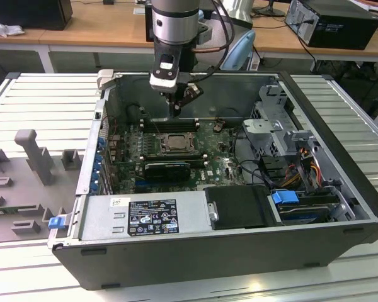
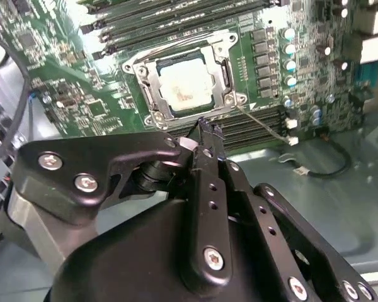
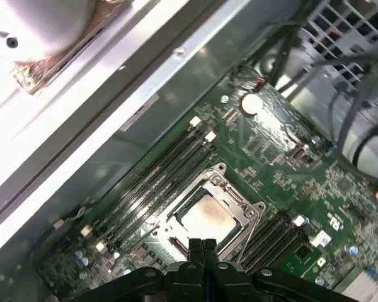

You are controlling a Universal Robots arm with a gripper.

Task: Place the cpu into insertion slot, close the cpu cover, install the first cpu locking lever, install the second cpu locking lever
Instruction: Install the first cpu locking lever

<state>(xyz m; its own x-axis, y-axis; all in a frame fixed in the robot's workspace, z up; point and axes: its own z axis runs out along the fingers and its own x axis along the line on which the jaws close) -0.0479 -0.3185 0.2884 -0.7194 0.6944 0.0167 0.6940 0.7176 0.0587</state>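
Vertical arm (image 1: 174,7), gripper (image 1: 175,112) closed and empty.
In the exterior view the arm hangs straight down, its silver-grey wrist (image 1: 174,30) above a narrower black-and-white section, and the gripper tapers to a slim tip pointing downward. In the first wrist view the two black fingers (image 3: 196,250) lie pressed side by side with only a thin seam between them and nothing held. In the second wrist view the black linkage bars (image 2: 209,195) fold inward toward that tip.
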